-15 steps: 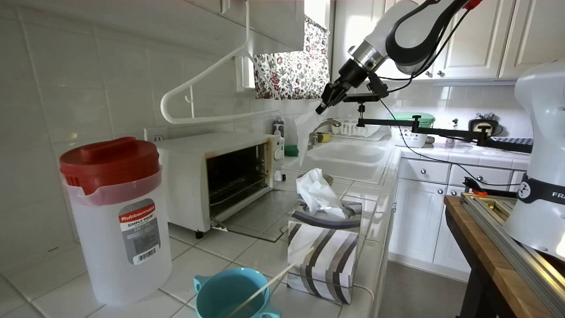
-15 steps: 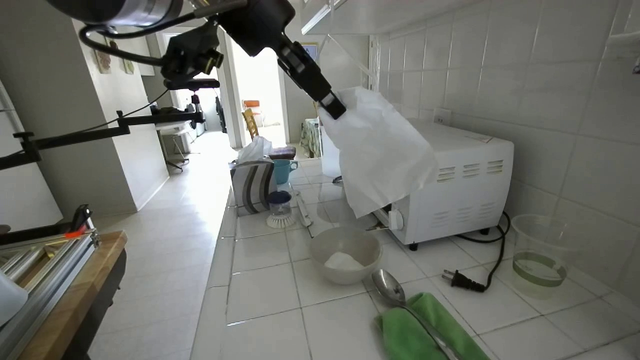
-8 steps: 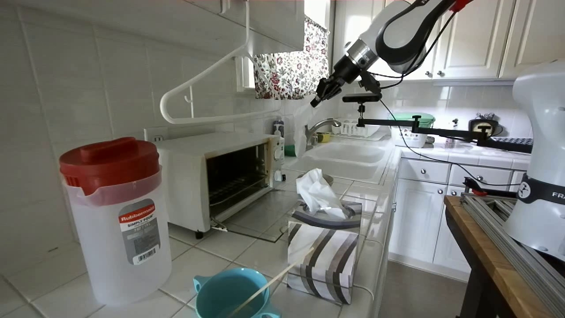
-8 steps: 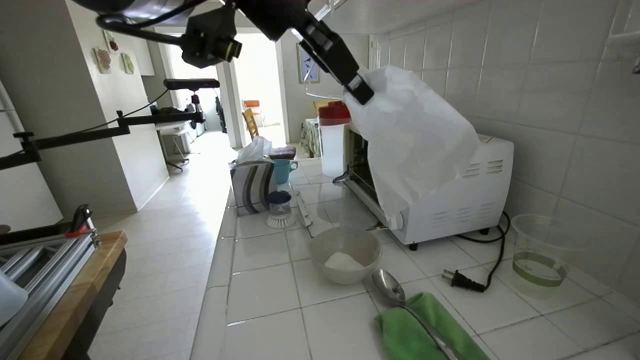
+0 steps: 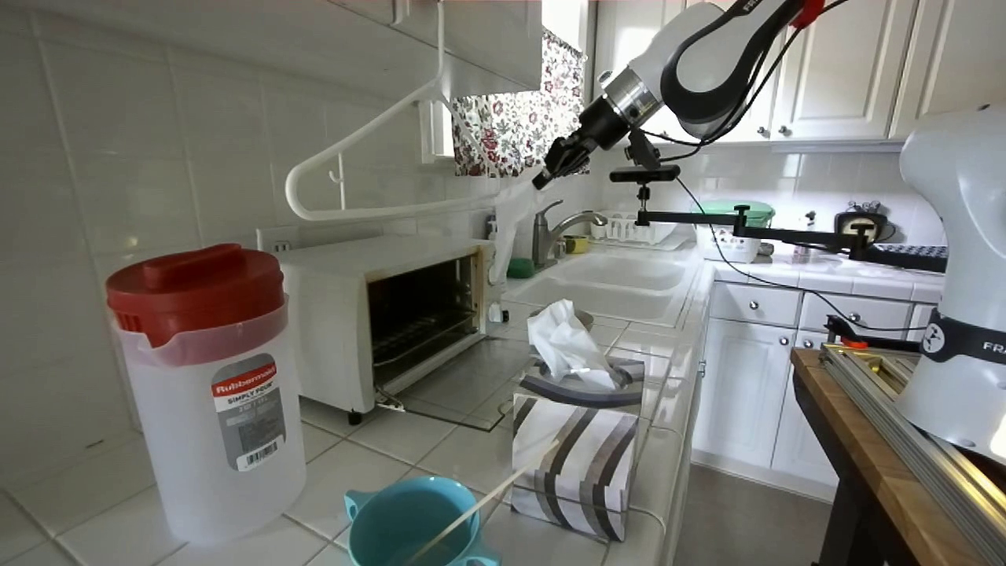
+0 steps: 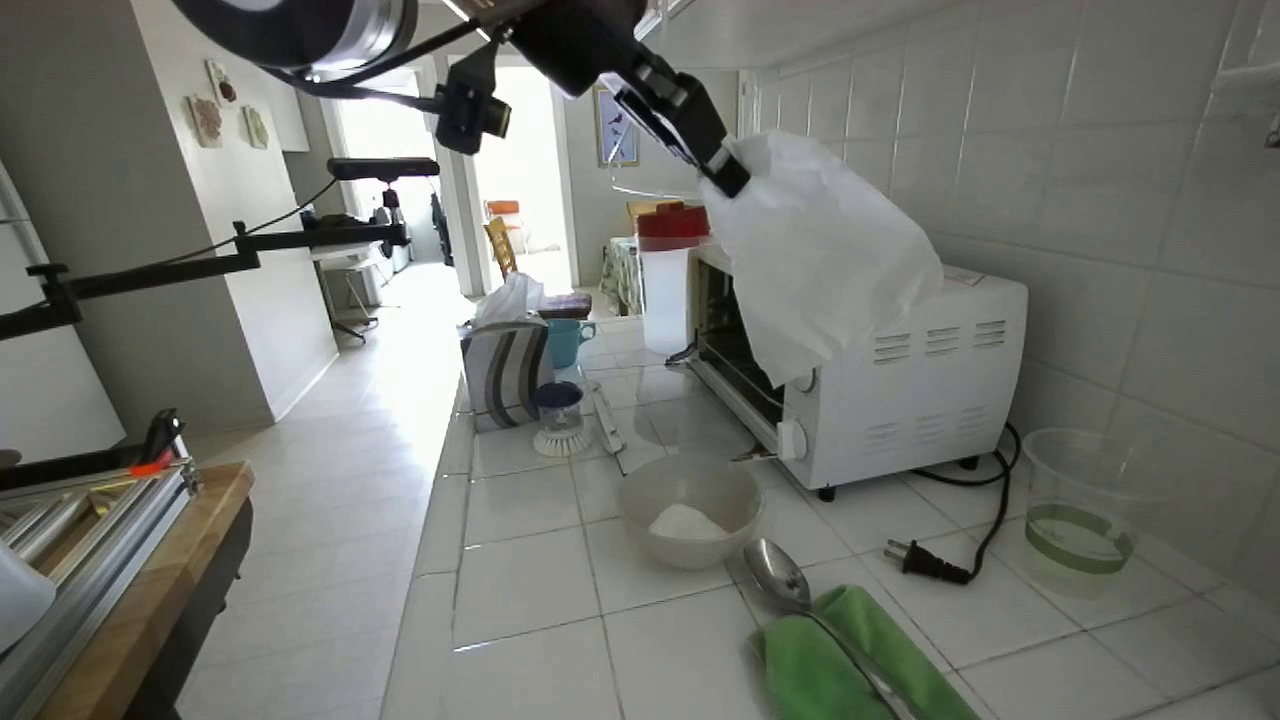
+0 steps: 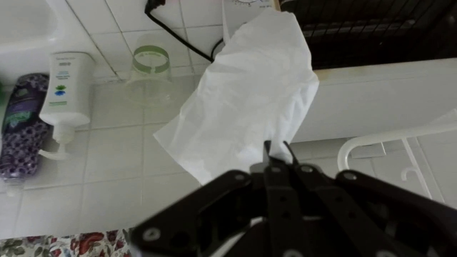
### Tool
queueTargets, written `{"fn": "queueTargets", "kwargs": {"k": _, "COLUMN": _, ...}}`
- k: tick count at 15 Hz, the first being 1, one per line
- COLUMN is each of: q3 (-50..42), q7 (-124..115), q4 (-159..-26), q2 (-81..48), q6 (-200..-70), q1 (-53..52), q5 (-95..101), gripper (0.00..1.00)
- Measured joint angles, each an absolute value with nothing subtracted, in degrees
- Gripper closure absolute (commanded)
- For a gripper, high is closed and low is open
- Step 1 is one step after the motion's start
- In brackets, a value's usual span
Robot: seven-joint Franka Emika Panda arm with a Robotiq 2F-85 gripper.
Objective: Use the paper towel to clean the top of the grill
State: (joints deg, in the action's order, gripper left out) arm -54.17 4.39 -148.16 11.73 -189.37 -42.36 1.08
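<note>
Grill [image 6: 920, 430] within reach, towel [image 6: 815, 250] in your grip

Your tool [image 7: 277, 151] is closed on the towel near one end, leaving most of the sheet dangling. That hold probably lets paper, not fingers, meet the top [image 5: 377, 255] first, though a limp sheet gives you little pressure. In both exterior views the towel hangs at the grill's knob end; you can't tell whether it touches the casing.

The grill stands on the surface [image 6: 530, 580] close to the wall [image 6: 1100, 180], its door [image 5: 464, 385] lowered flat in front, so a low sweep might drag paper into the opening. A plug [image 6: 930, 563] lies loose beside it; if that cord is the grill's, it suits wiping with the power off. You'll likely need to carry the towel over the top, then press down, minding the hanger [image 5: 393, 211], which appears to hang above.
</note>
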Motion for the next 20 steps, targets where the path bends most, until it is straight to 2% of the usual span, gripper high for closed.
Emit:
{"fn": "queueTargets", "kwargs": {"k": 12, "q3": -80.2, "q7": 5.8, "q4": -143.8, "q2": 11.8, "q6": -190.4, "q1": -65.6, "q5": 7.7, "gripper": 0.99}}
{"fn": "queueTargets", "kwargs": {"k": 20, "q3": -82.3, "q7": 6.0, "q4": -143.5, "q2": 11.8, "q6": -190.3, "q1": -67.7, "q5": 8.2, "gripper": 0.99}}
